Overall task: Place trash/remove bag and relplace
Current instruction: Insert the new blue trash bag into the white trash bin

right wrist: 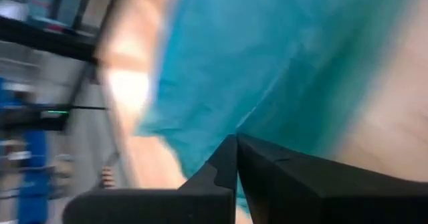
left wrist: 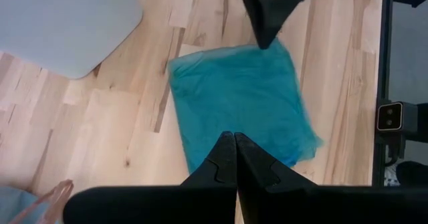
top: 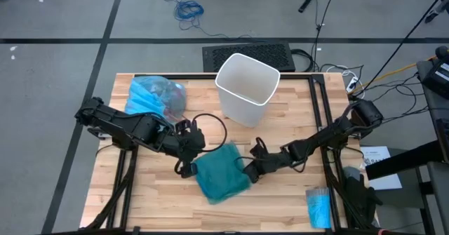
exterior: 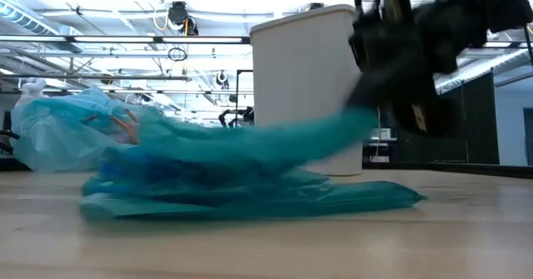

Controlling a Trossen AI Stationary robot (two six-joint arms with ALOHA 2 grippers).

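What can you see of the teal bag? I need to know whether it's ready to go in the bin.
The teal bag is thin, crinkly plastic, folded into a rough flat square on the wooden table, in front of the empty white bin. It is not opened. The left gripper is shut and empty above the table, the right gripper shut on one edge, which rises off the table.
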